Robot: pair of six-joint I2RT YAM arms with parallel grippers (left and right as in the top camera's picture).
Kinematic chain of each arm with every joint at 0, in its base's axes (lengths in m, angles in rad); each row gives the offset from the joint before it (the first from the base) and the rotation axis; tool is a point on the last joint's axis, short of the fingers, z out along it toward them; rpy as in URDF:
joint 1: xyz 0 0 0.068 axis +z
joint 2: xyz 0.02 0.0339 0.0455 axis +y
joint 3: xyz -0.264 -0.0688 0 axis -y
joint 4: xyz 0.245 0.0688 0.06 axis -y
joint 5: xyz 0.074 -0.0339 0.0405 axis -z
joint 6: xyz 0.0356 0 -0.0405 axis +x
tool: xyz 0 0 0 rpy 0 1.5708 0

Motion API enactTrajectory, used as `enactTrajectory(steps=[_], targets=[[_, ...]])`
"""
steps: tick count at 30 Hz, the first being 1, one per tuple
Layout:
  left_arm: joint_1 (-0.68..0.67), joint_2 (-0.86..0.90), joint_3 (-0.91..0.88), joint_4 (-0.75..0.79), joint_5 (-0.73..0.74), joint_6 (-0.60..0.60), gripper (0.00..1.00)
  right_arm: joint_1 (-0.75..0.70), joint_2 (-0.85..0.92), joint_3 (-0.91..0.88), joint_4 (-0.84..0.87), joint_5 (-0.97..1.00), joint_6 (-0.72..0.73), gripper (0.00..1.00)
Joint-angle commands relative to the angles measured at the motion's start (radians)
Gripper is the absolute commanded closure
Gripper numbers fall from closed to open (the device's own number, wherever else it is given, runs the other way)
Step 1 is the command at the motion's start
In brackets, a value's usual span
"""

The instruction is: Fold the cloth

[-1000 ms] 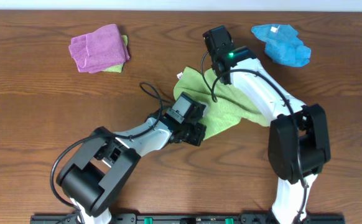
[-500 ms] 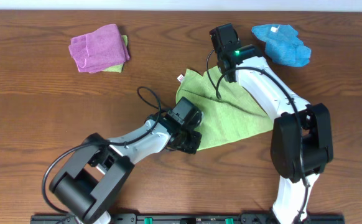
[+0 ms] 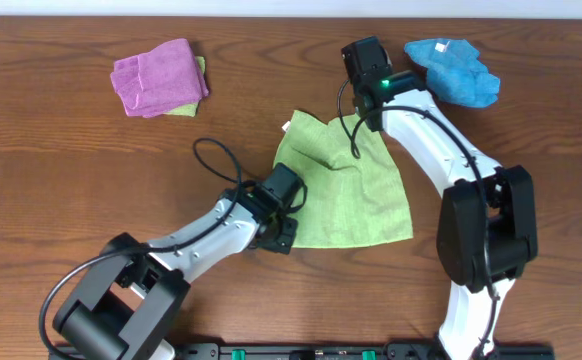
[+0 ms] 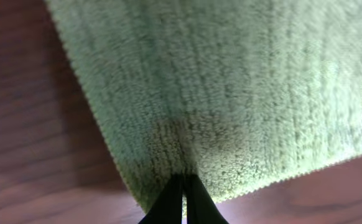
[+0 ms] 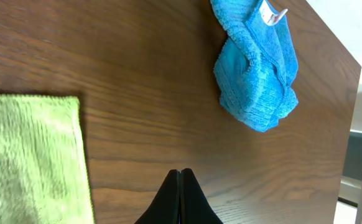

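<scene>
The cloth (image 3: 346, 190) spreads away from the left pincer (image 4: 182, 182) clamping its near-left corner; the right pincer (image 5: 181, 177), closed and empty, sits beside its far-right corner.

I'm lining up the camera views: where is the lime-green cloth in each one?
Overhead: green cloth at centre, between the arms.
Left wrist: fills most of the frame.
Right wrist: lower-left corner.
Shared landmark: the brown wooden table, under it in every view.

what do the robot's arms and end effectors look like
Both arms have white links and bulky black joints. A black cable loops off the left arm; a green light glows on the right arm. The left end effector and right end effector have slim black fingers.
</scene>
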Motion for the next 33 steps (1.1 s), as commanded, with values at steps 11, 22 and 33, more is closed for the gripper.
enactTrajectory(steps=[11,22,33], targets=[[0.046,-0.170,-0.034,-0.045,-0.047,0.015,0.94,-0.028,0.004,0.018,0.001,-0.016,-0.004,0.99],[0.052,-0.269,-0.034,0.040,-0.103,0.074,0.94,-0.030,0.004,0.019,-0.081,-0.202,0.136,0.99],[0.369,-0.122,-0.023,0.347,0.245,0.205,0.94,-0.108,-0.086,0.019,-0.208,-0.517,0.224,0.99]])
